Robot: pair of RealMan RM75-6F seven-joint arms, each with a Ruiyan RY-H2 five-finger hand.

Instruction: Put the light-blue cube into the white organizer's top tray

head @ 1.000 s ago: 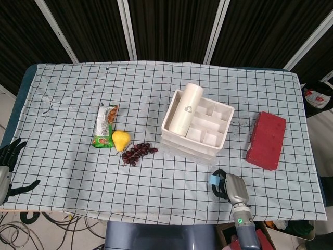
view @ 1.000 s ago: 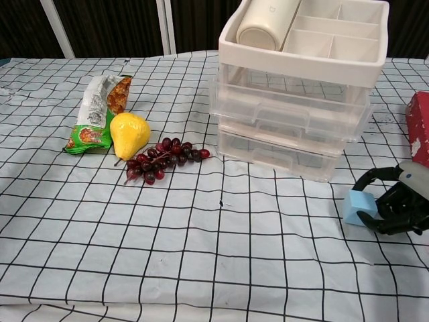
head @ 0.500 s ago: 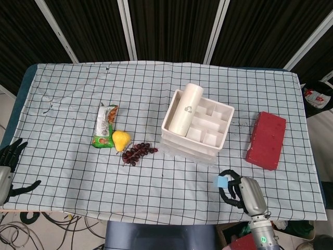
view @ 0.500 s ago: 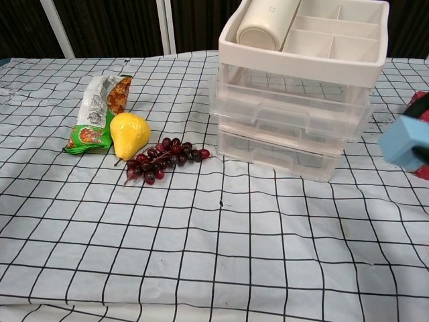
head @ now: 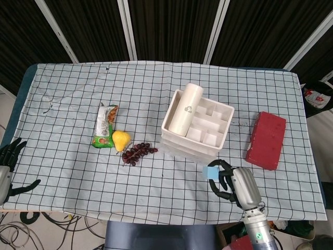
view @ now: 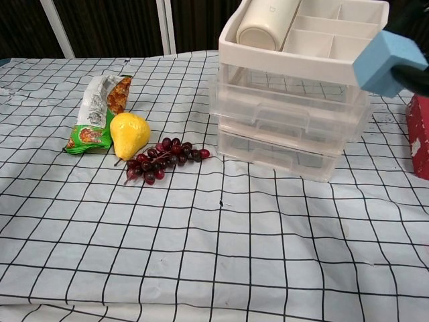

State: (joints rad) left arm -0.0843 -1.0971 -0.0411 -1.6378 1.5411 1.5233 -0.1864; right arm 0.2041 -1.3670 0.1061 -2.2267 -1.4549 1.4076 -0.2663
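One cube in my right hand, lower right of frame.
Fingers clamp it, raised beside the organizer; my left hand is held up spread, lower left.

The right hand is raised above the table, its dark fingers curled in a grip. The left hand is held up at the table's edge, fingers spread apart.

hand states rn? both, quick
Left hand: open, holds nothing, at the table's near left edge.
Right hand: holds the light-blue cube, raised near the white organizer.
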